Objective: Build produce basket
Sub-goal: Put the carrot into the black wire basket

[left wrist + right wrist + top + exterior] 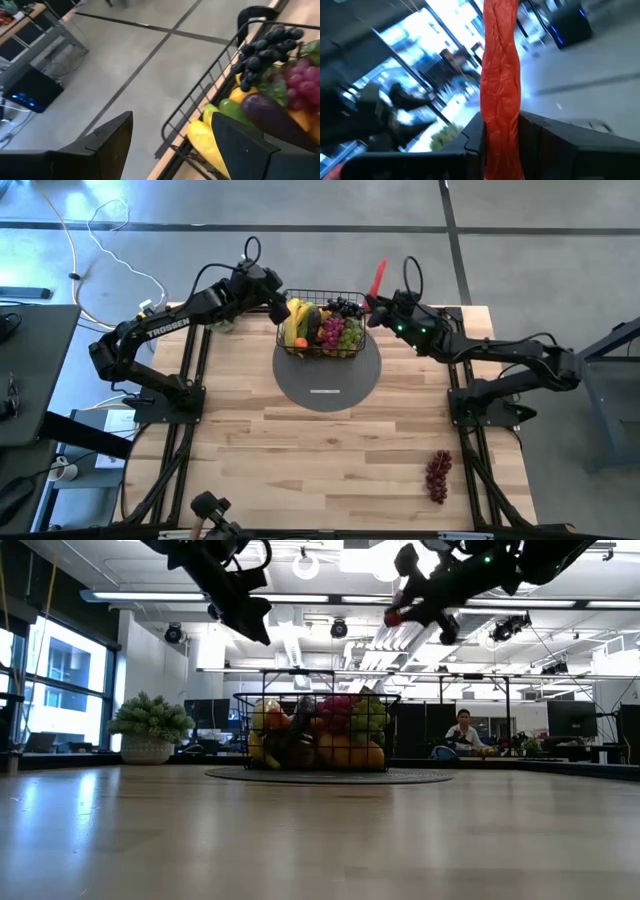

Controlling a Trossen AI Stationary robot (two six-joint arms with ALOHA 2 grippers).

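The black wire basket [322, 325] stands on a dark round mat [327, 380] at the table's far middle. It is full of produce: a banana [205, 142], an eggplant [275, 112], dark grapes [265, 47] and reddish grapes [330, 332]. My left gripper [280, 305] hangs open above the basket's far left corner [172, 132], clear of it. My right gripper [372, 305] is shut on a red chili [379, 277] in the air beside the basket's far right corner. My right gripper pinches the red chili's lower part [501, 142] between its two fingers [540, 130]. The fingers come roughly level from the table's right. The rest of the chili [500, 60] sticks out past the fingertips toward the far edge, lifted clear of basket and table.
A bunch of red grapes [438, 475] lies on the wood near the front right. A grey-green leafy bunch [150, 720] sits at the far left. Bare wood stretches in front of the mat. A person [460, 730] sits in the room beyond the table.
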